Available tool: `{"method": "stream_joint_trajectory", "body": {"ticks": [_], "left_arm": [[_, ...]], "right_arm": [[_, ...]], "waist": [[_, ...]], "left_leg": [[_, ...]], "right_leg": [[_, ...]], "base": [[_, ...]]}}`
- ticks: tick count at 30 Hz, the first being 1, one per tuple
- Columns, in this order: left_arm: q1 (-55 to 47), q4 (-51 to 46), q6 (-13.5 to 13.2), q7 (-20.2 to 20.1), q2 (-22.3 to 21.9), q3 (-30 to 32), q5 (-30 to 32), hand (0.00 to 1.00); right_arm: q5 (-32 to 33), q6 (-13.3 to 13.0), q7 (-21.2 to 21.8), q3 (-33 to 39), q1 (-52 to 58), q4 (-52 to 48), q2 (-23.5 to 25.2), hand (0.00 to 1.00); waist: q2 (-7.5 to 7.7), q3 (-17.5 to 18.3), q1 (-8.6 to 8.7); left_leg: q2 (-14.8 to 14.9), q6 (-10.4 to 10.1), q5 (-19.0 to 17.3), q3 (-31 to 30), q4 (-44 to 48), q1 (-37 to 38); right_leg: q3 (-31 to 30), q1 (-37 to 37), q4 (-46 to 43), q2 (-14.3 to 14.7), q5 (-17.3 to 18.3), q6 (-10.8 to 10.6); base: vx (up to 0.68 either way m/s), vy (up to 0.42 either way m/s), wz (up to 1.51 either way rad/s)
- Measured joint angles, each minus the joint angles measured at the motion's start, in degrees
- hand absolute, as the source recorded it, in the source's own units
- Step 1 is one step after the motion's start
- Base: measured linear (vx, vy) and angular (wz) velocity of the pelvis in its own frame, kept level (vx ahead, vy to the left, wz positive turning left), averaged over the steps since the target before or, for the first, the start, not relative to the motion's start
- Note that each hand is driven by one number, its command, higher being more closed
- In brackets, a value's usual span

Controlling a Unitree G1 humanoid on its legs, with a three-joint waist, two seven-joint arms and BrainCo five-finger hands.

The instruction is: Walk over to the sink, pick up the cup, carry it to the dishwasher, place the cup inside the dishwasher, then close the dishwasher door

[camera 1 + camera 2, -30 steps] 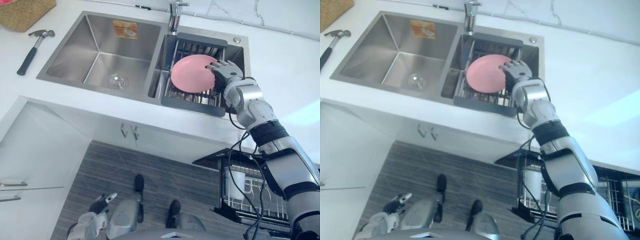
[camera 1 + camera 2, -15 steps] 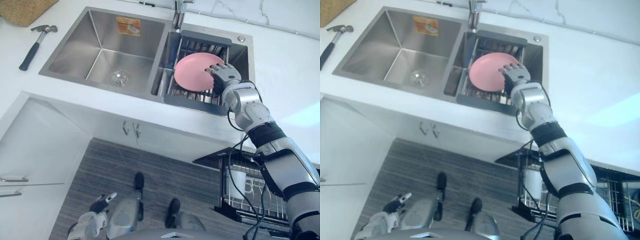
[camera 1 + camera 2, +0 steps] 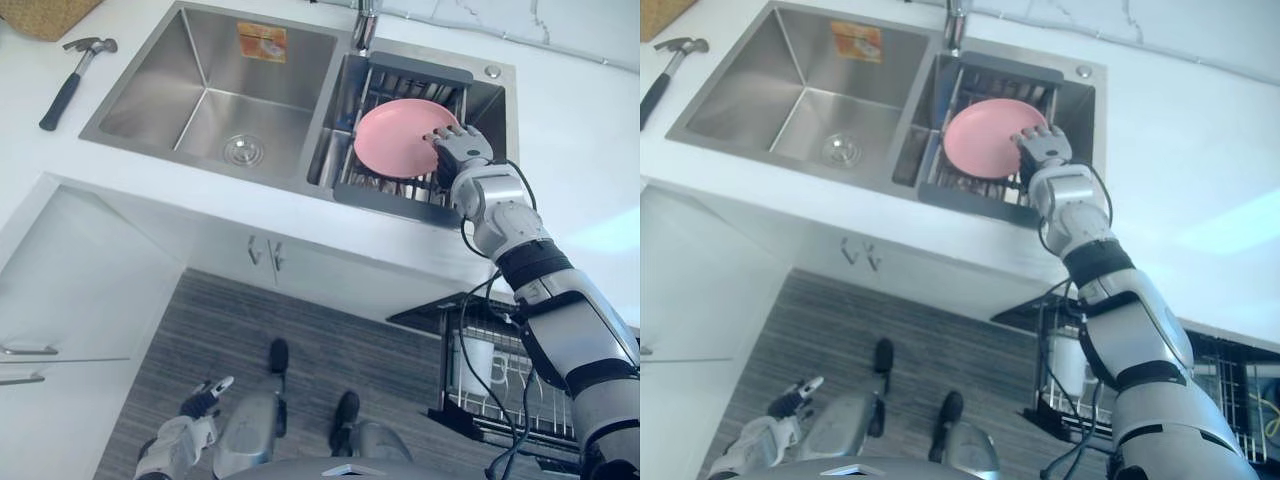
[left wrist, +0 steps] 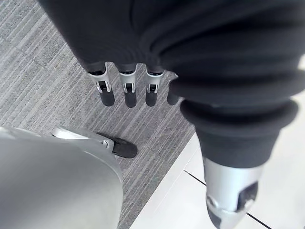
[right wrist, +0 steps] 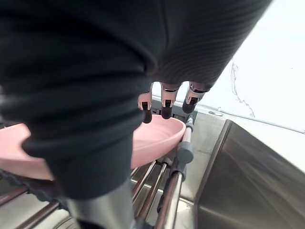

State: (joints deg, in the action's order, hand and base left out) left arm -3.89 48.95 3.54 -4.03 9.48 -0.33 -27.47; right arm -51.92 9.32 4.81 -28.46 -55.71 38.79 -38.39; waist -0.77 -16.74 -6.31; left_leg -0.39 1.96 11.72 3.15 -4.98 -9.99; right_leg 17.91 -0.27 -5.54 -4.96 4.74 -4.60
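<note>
A pink bowl-shaped dish [image 3: 400,140] leans in the dark drying rack [image 3: 390,195] set in the sink's right basin. My right hand [image 3: 458,148] is at the dish's right rim. In the right wrist view its straight fingers [image 5: 164,107] reach over the rim of the dish [image 5: 152,138], with the thumb lower down beside the rack bars [image 5: 176,157]; they are not curled round it. My left hand [image 3: 195,408] hangs low over the floor, its fingers [image 4: 126,93] straight and holding nothing.
The left sink basin [image 3: 215,110] is bare steel with a drain. A faucet [image 3: 365,20] stands behind the basins. A hammer [image 3: 75,70] and a wicker basket [image 3: 45,12] lie on the counter at far left. The pulled-out dishwasher rack [image 3: 500,395] holds a white cup [image 3: 470,365] at lower right.
The whole view has shifted, so the camera moved. My right hand stays at the dish's right rim, a little nearer along it. The left hand hangs as before.
</note>
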Motion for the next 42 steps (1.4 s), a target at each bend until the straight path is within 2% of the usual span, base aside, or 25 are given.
{"method": "stream_joint_trajectory", "body": {"ticks": [5,8,15,30,31,33,42], "left_arm": [[-0.1,-2.0,0.6,0.0,0.0,-0.8,0.0,0.0],[0.0,-3.6,1.5,0.0,0.0,-1.0,-0.7,0.0],[-0.1,-5.7,2.2,0.1,0.0,-2.1,-1.7,0.0],[-0.1,-6.3,2.6,-0.1,0.1,-2.2,-2.6,0.0],[-0.1,-6.7,2.6,-0.1,0.2,-2.2,-2.8,0.0],[-0.1,-7.3,2.6,-0.2,0.2,-2.2,-2.9,0.0],[-0.1,-7.6,2.7,-0.2,0.4,-2.7,-3.8,0.0]], "right_arm": [[0.0,0.0,-0.1,-0.7,-2.8,1.2,0.0,0.0],[0.0,0.0,-0.2,-0.8,-4.3,3.0,-0.1,0.0],[0.0,-0.1,-0.5,-1.8,-5.9,5.4,-0.3,0.0],[0.0,-0.3,-2.2,-2.8,-8.4,7.9,-0.6,0.0],[0.0,-0.3,-2.9,-2.8,-8.4,8.3,-0.6,1.0],[0.0,-0.3,-4.6,-2.8,-8.4,8.7,-0.6,1.0],[0.0,-1.4,-6.9,-2.8,-8.4,9.7,-0.6,1.0]], "waist": [[-1.31,-0.7,-0.74],[-1.54,-0.8,-1.48],[-2.51,-1.5,-1.76],[-3.35,-3.2,-2.22],[-3.38,-3.7,-2.31],[-3.44,-4.2,-2.47],[-3.45,-4.2,-2.65]], "left_leg": [[0.1,-0.1,0.1,0.0,0.0,-0.2],[0.2,-0.2,0.3,-0.1,0.0,-1.4],[0.1,0.3,0.9,-0.3,0.0,-1.5],[0.3,-0.3,0.9,-1.3,0.0,-2.0],[0.3,-0.3,0.9,-1.3,0.0,-2.0],[0.3,-0.4,0.9,-1.3,0.0,-2.0],[0.3,-0.5,1.0,-1.3,0.0,-2.1]], "right_leg": [[0.1,-0.4,-0.3,0.0,0.0,0.1],[0.1,-1.6,-0.7,0.1,0.0,0.1],[0.4,-1.9,-1.2,0.0,0.3,0.3],[1.3,-2.9,-3.6,-0.2,1.6,0.5],[1.3,-2.9,-3.7,-0.2,1.6,0.6],[1.3,-3.0,-3.8,-0.2,1.7,0.6],[1.4,-3.8,-5.2,-0.4,2.4,1.0]], "base": [[-0.01,0.0,0.01],[0.0,0.0,0.0],[0.0,0.0,0.0],[-0.01,-0.004,0.03],[0.0,0.0,0.0],[0.0,0.0,0.0],[0.0,0.0,0.0]]}}
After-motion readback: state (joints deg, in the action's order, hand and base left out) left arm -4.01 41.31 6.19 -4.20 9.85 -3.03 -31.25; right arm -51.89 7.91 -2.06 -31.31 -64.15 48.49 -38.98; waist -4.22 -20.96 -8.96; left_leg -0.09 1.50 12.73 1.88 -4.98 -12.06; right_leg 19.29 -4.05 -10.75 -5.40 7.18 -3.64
